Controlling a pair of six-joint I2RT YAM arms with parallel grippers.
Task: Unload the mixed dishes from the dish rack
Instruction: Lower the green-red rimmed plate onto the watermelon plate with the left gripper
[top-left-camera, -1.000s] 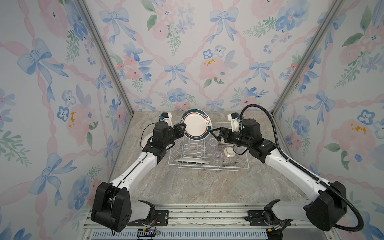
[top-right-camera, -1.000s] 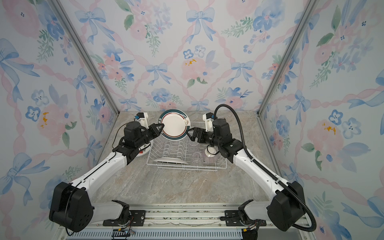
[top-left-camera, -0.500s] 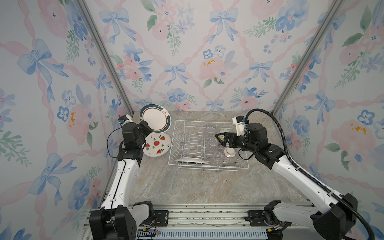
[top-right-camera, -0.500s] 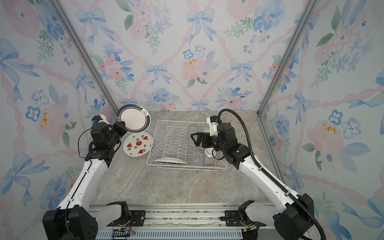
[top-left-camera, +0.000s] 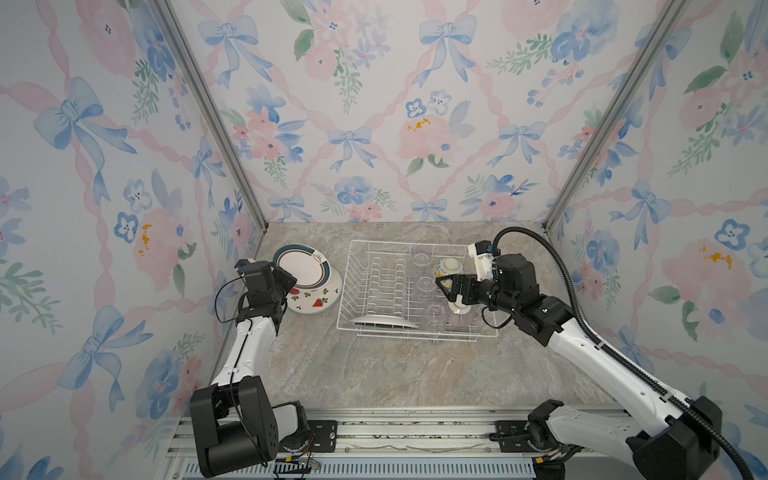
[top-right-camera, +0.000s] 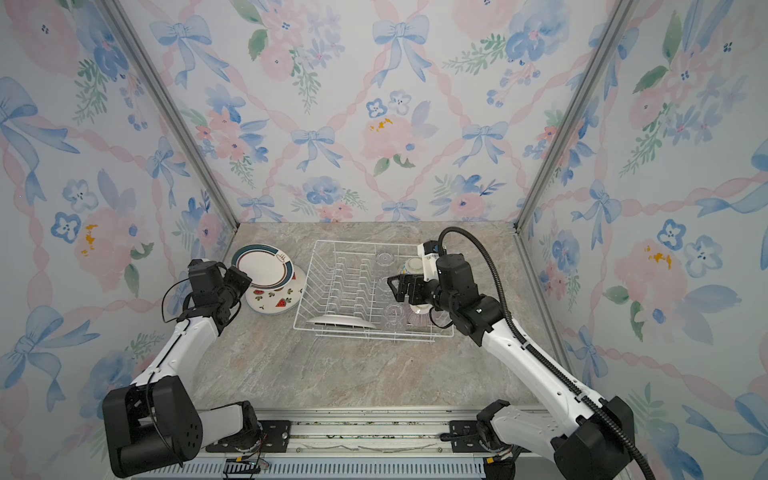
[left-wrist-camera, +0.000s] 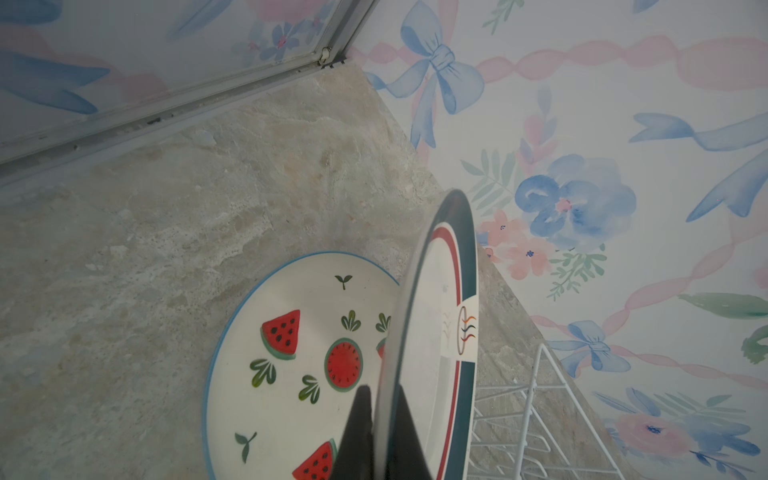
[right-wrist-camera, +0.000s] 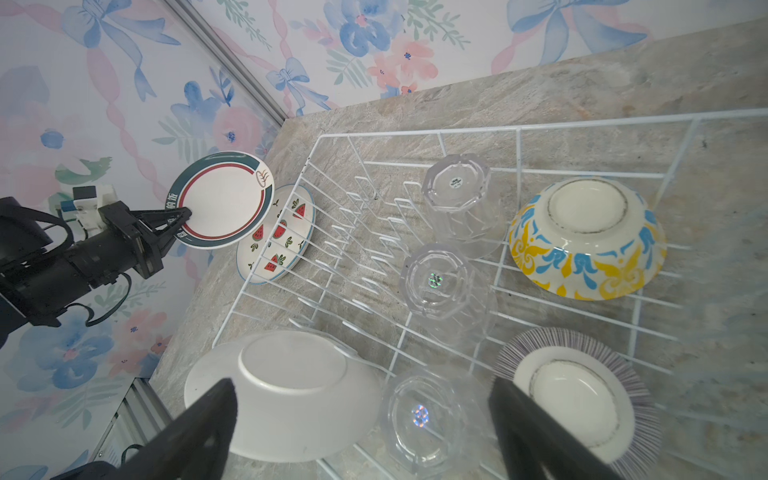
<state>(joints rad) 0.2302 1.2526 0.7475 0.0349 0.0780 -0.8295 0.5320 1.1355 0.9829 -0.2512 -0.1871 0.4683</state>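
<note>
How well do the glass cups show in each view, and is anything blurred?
In both top views the glass cups are faint against the white rack wires. Right wrist view: cups sharp, a rainbow glint on one base, blur toward the frame edge beyond the bowls. Left wrist view: the held plate is soft at its near rim; the watermelon plate is crisp.

Bright, even, diffuse light; soft faint shadows on the surface (top-left-camera: 374, 365). Top views sharp; wrist views blur near claw fingers (right-wrist-camera: 199, 432).
</note>
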